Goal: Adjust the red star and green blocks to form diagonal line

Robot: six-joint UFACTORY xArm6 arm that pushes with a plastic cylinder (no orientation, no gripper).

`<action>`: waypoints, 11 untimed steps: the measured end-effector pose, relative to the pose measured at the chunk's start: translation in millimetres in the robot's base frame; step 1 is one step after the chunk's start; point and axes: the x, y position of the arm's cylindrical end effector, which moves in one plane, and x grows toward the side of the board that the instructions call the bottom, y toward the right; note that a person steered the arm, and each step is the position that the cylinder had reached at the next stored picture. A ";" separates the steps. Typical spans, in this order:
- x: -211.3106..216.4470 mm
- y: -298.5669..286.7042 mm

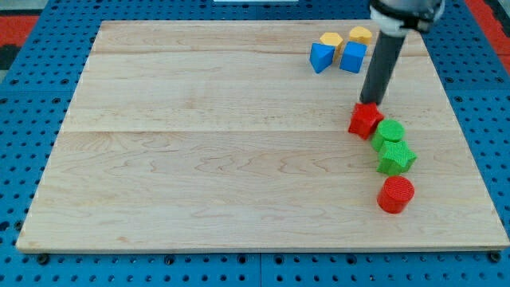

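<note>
Nearest sits the red cylinder (395,194); above it the green star (395,157) and green cylinder (390,131) touch, then the red star (365,119). My tip (369,103), a bare rod, seemingly touches its top edge.

Eight blocks in four colours sit on one wooden counter (199,159).
Counted: two red, a red star (366,119) and a red cylinder (395,194); two green, a rounded green block (390,131) and a green star (395,156); two blue, a blue block (321,56) and a blue cube (352,57); two yellow, a yellow hexagon (331,41) and a second yellow block (361,34); one dark rod.
</note>
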 end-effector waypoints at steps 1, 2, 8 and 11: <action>44.7 -4.5; 47.4 -8.2; 26.1 -46.2; 83.0 -65.5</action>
